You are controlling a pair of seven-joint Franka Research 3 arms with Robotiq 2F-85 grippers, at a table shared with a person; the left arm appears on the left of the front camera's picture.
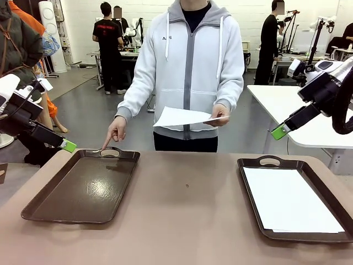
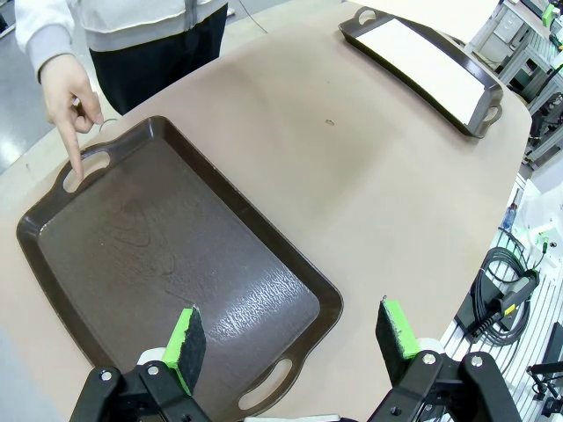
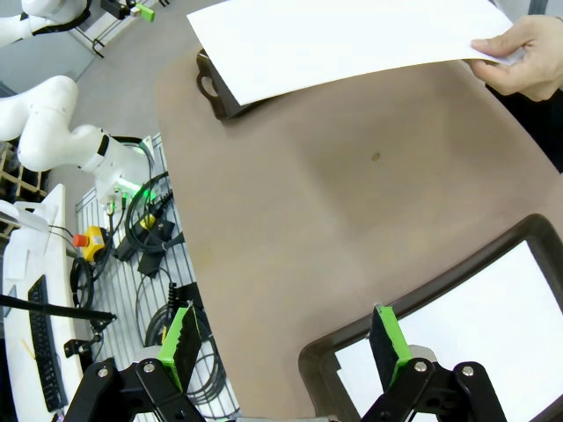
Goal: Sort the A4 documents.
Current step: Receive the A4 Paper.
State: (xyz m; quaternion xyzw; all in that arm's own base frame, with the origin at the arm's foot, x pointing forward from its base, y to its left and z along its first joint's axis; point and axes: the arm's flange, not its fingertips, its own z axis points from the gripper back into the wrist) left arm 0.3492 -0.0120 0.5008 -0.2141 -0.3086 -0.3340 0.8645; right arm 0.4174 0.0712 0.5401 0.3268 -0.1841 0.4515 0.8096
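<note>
While a hand [image 1: 116, 131] points, sheet [image 1: 181, 117] hovers beyond trays [image 1: 83, 187].

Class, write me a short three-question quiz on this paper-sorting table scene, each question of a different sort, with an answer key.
1. True or false: the dark brown glossy plastic tray on the robot's left holds a stack of paper.
2. What does the person's free hand point at?
A. the handle cut-out of the left tray
B. the right tray
C. the robot's right hand
3. Fill in: the robot's left hand and right hand both stand ____, holding nothing.

Key
1. False: it is bare. The plain white A4 paper sheets lie in the matching brown right tray; the person holds another white sheet.
2. A
3. open
</note>
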